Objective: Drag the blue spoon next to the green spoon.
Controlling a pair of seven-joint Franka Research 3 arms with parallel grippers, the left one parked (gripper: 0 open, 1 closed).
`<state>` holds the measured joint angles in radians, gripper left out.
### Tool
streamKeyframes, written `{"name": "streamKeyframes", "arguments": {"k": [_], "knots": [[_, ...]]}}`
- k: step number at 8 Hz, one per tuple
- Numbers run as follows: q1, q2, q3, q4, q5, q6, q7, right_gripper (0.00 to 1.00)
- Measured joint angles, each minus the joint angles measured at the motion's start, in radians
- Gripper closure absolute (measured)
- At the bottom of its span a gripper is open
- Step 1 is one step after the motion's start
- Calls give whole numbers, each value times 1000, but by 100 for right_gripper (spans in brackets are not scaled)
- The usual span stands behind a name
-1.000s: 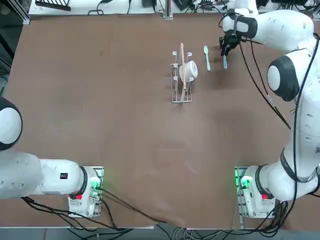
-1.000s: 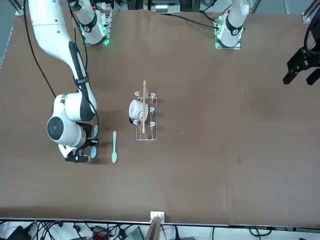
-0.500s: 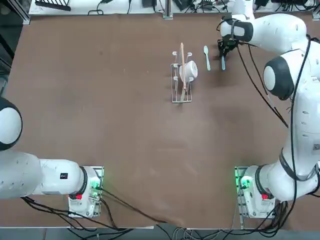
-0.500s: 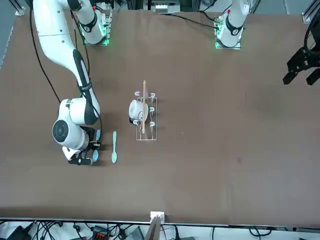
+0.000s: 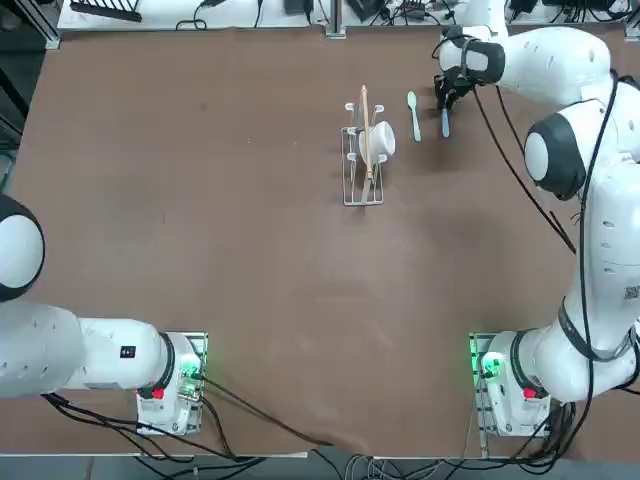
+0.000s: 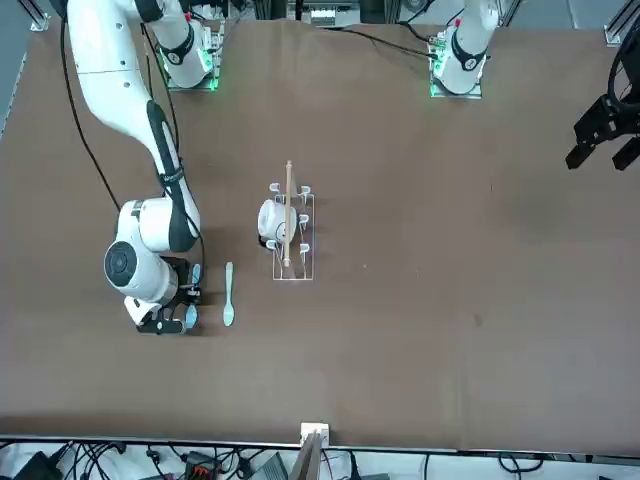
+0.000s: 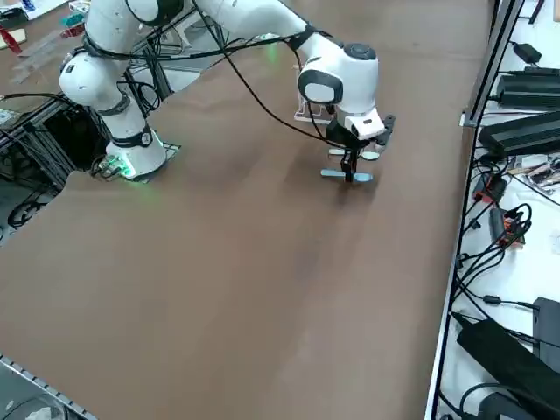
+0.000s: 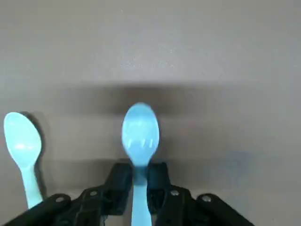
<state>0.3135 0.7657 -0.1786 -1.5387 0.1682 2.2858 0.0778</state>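
In the top view, going left to right across the far part of the tabletop [image 5: 200, 200], the wire rack [image 5: 364, 152] with its white cup [image 5: 379, 140] comes first, then the green spoon [image 5: 413, 114], then the blue spoon [image 5: 444, 122], with the right end effector [image 5: 446, 100] over its handle. Over the last second the blue spoon has slid closer to the green one, so the two now lie near each other and roughly parallel, not touching. The wrist view shows the fingers [image 8: 120, 181] flanking the blue handle closely, a light pinch that looks to be easing. The drag seems all but done; releasing and lifting clear likely remains.
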Motion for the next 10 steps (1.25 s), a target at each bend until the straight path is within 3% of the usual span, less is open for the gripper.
{"name": "streamKeyframes", "arguments": {"k": [1,5,8,10], "knots": [[0,4,0,2,0,0,0,67],[0,-14,-4,55,0,4,1,0],[-20,-213,-45,102,0,-125,3,0],[-31,-401,-124,120,-2,-338,-1,0]]}}
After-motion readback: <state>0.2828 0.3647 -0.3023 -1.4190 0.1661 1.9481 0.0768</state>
